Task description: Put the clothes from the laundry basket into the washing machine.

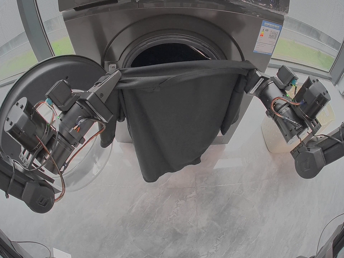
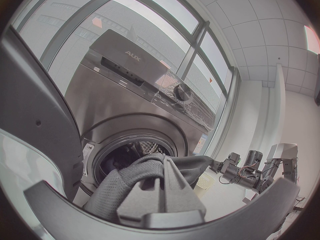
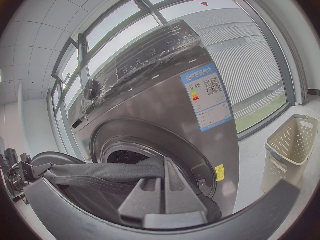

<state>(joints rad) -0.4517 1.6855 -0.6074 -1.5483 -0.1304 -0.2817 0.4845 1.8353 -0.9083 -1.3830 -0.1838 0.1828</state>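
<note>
At the drum mouth, left gripper (image 1: 117, 75) pinches one end of a dark matte knit garment (image 1: 179, 119), pulled taut across the steel-grey washing machine (image 1: 200, 22)'s round port, with the rest hanging slack. Right gripper (image 1: 252, 76) is clamped on the other end. Right wrist view adds the perforated cream laundry basket (image 3: 290, 144) on the floor beside the machine.

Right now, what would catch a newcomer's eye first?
A dark garment hangs stretched across the open mouth of the washing machine, its ends pinched by the left gripper and the right gripper. The door stands open at the robot's left; a cream laundry basket stands on the floor right of the machine.
</note>
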